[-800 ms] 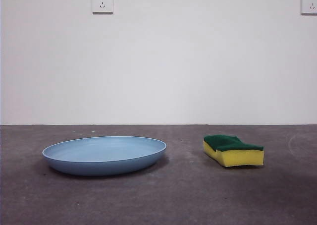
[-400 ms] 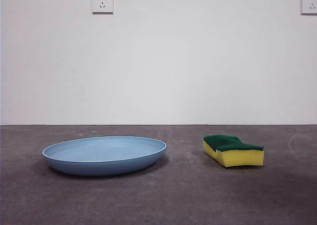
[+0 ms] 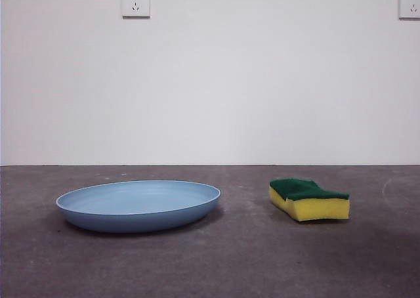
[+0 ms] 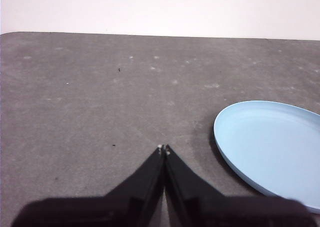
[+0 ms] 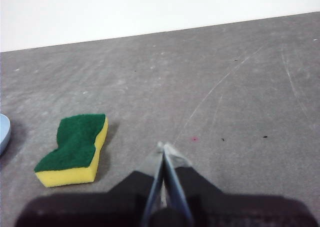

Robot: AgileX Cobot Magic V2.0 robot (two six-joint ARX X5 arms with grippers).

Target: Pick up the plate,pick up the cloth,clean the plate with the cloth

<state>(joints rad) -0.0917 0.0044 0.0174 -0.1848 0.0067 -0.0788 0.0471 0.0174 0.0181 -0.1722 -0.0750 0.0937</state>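
Observation:
The light-blue plate [image 3: 138,205] lies flat on the grey table, left of centre in the front view. The cloth, a yellow sponge with a green top [image 3: 308,199], lies to its right, apart from it. My left gripper [image 4: 163,149] is shut and empty above the table, with the plate [image 4: 272,147] off to one side of it. My right gripper [image 5: 163,148] is shut and empty, with the sponge [image 5: 75,149] off to its side and the plate's edge [image 5: 3,132] just in view. Neither gripper shows in the front view.
A white wall stands behind the table, with two sockets [image 3: 135,2] high up. The grey table top [image 3: 249,258] is scuffed and scratched.

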